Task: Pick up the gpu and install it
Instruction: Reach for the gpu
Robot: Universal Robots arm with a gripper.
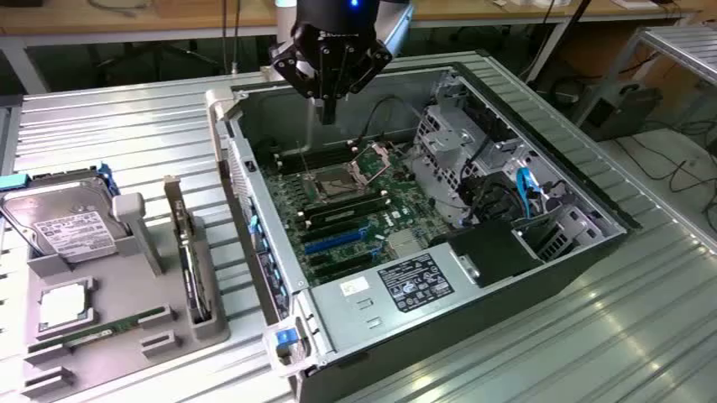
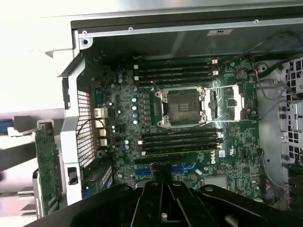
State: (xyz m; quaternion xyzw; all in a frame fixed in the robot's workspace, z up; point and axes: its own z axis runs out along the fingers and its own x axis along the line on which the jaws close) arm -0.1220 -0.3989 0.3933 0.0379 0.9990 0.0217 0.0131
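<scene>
The gpu [image 1: 197,277] is a thin dark card standing on edge in the grey holder tray [image 1: 112,353], at the exterior view's left of the open computer case [image 1: 448,327]. The wrist view catches the gpu [image 2: 47,175] outside the case's rear wall. My gripper [image 1: 327,111] hangs above the back of the case with its fingers [image 2: 156,182] pressed together, shut and holding nothing. It is well away from the gpu. Under it lies the motherboard [image 2: 128,118] with its bare CPU socket [image 2: 182,106] and blue expansion slots [image 2: 184,169].
The tray also carries a silver hard drive [image 1: 67,227], a green RAM stick [image 1: 101,330] and a square chip [image 1: 62,306]. Inside the case are a drive cage [image 1: 459,151], cables [image 1: 526,189] and a silver power supply [image 1: 493,252]. Everything rests on a ribbed metal table [image 1: 627,336].
</scene>
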